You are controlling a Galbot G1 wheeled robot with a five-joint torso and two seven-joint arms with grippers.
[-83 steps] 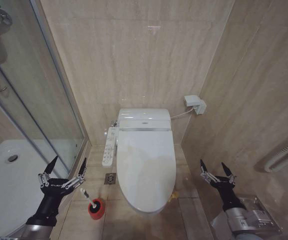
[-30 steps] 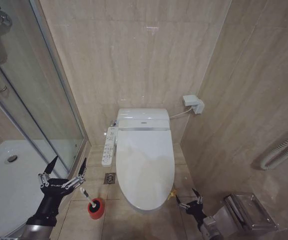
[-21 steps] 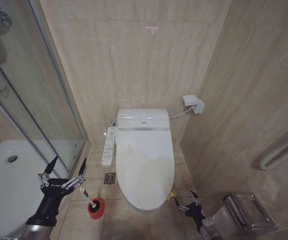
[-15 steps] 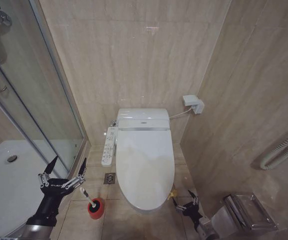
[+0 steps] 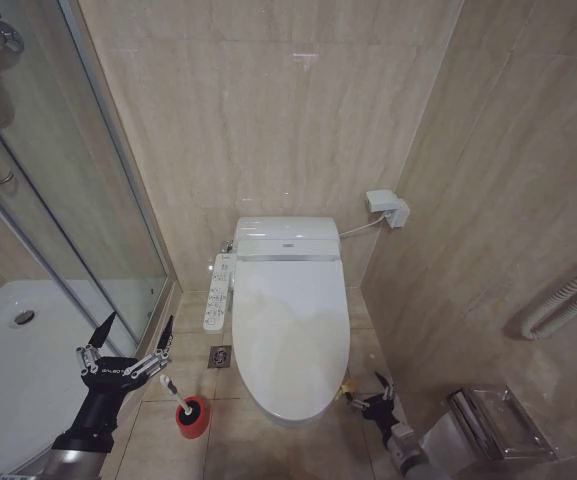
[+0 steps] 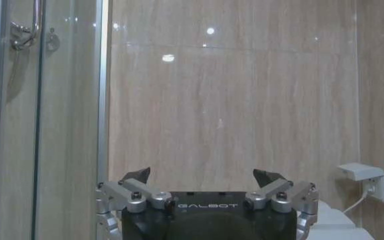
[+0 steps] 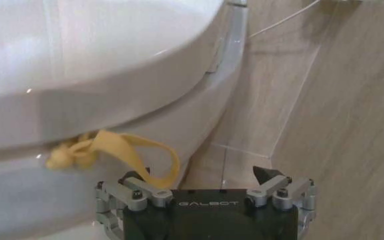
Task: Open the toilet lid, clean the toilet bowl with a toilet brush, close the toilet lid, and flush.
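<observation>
— Looking from above: is the toilet lid (image 5: 293, 325) down?
— Down flat, so the toilet bowl is covered. The toilet brush (image 5: 173, 392) stands in its red holder (image 5: 194, 416) on the floor, between the toilet and the shower tray (image 5: 18, 350).
— And the arms?
— The left gripper (image 5: 133, 338) hovers to the left of the brush, fingers spread. The right gripper (image 5: 366, 393) sits low in the narrow gap between the toilet's front and the side wall, fingers apart.
— The left wrist view?
— Fingers wide, facing bare wall tile (image 6: 232, 100) beside the shower glass (image 6: 52, 120).
— The right wrist?
— A yellow strap (image 7: 122, 150) hangs from the lid's rim, looping at the spread fingers.
</observation>
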